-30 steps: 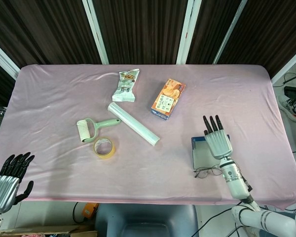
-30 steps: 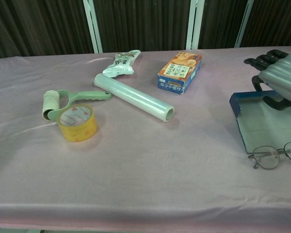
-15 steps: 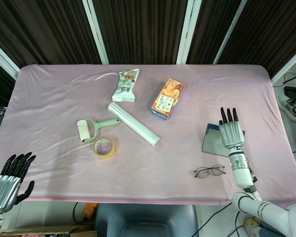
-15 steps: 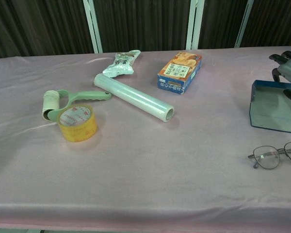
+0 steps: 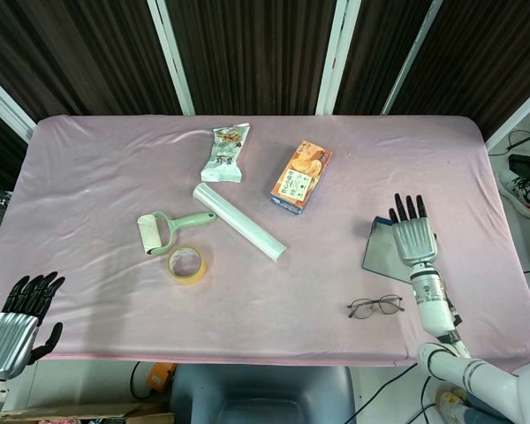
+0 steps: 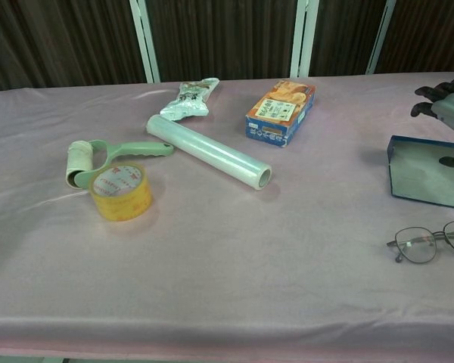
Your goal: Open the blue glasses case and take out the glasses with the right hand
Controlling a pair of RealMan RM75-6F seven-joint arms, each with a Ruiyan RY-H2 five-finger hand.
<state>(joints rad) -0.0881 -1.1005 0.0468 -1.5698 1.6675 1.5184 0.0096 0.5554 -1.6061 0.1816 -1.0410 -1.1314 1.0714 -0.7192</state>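
The blue glasses case (image 5: 379,248) (image 6: 422,172) lies open on the pink cloth at the right, with its grey inside showing. My right hand (image 5: 412,236) (image 6: 448,113) hovers over the case's right part with straight, spread fingers and holds nothing. Its thumb hangs just above the case's inside. The thin-rimmed glasses (image 5: 374,306) (image 6: 431,242) lie on the cloth in front of the case, apart from it and from the hand. My left hand (image 5: 18,316) hangs off the table's near left corner, fingers spread and empty.
In the middle of the table (image 5: 115,177) lie a clear film roll (image 5: 238,222), a yellow tape roll (image 5: 186,264), a green lint roller (image 5: 166,231), a snack bag (image 5: 224,152) and an orange-blue box (image 5: 300,177). The table's right edge is well clear of the case.
The case has slid right, away from the glasses, together with my right hand. The glasses stayed put. The left hand barely moved.
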